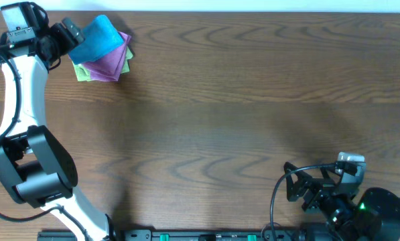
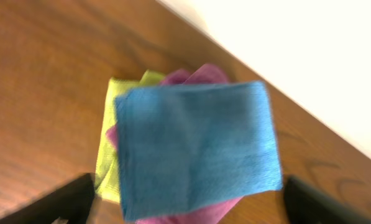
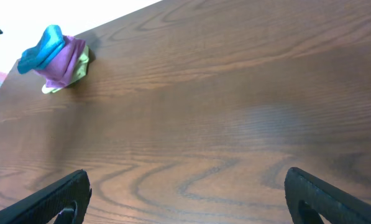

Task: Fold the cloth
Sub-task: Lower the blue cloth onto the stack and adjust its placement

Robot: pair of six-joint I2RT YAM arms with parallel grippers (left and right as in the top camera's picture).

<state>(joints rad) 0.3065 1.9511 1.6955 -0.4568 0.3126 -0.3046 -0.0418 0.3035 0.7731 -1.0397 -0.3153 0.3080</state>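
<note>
Blue terry is what I'm watching: the cloth [image 1: 100,37] lies folded at the far left of the table [image 1: 240,100], on top of a purple cloth [image 1: 109,63] and a light green cloth [image 1: 82,72], skewed across both.

The left gripper [image 1: 71,31] hangs just beside its left edge with the jaws wide apart and nothing in them. I cannot tell whether a finger touches the pile. The right gripper [image 1: 293,184] is also spread and empty, well apart at the near right.

My worry is the exit. A finger that snags the terry as I back the arm away would drag the top layer and open the fold. The pile also sits near the far edge, so a shove could send it over. Closing again risks pinching purple along with blue.
</note>
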